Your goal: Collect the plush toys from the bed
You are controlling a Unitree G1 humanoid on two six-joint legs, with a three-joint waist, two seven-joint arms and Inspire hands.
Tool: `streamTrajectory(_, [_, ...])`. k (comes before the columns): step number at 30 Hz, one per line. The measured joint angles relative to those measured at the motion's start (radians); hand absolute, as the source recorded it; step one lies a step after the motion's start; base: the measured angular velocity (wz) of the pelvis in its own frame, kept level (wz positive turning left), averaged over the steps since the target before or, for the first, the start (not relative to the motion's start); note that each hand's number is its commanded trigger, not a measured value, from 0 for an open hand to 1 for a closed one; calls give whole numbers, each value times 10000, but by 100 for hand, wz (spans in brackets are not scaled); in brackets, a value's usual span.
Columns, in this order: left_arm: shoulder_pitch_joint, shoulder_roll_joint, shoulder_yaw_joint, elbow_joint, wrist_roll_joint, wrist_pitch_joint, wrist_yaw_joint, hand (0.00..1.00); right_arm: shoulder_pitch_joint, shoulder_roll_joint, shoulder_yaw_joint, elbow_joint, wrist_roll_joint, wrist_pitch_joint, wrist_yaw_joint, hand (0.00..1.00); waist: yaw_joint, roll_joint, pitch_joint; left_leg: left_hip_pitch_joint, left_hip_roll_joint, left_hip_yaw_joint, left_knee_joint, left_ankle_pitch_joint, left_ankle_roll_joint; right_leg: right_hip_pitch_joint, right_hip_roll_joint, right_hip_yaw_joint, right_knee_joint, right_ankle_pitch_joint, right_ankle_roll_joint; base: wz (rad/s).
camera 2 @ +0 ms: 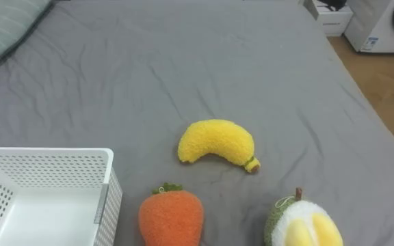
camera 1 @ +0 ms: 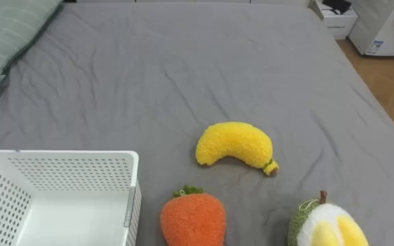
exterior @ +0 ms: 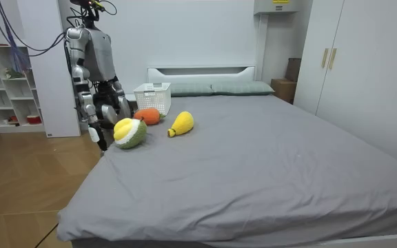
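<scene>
Toys on bed (camera 1: 183, 61): banana (camera 1: 232, 145) mid-frame, orange plush (camera 1: 193, 219) bottom centre, green-yellow plush (camera 1: 325, 225) lower right. Basket (camera 1: 67, 169) lower left. Left hand (exterior: 123, 107) and right hand (exterior: 89, 110) low at bed edge, fingers cannot tell.

A yellow plush banana (camera 2: 214, 143) lies mid-way across the grey bed (camera 2: 183, 61). Nearer, an orange plush fruit (camera 2: 171, 217) with a green top sits just beside an empty white perforated basket (camera 2: 46, 156). A green-and-yellow plush fruit (camera 2: 301, 224) lies toward the bed's right edge. A striped pillow (camera 2: 5, 20) occupies the far left corner.
</scene>
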Motion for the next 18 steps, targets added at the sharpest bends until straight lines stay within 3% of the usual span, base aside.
streamTrajectory(7, [93,4,96,37,340,-9,15,0,51,0,-41,66,-6,-34,229,0,-13,-65,28,-8,-6,-34,6,0,0,13,-8,-21,3,-1,0,0])
streamTrajectory(18, [3,7,96,20,380,-50,90,0,194,1,-354,101,318,22,-144,0,-38,-59,-23,-11,-3,17,-2,0,0,-5,-9,15,4,-3,-2,0])
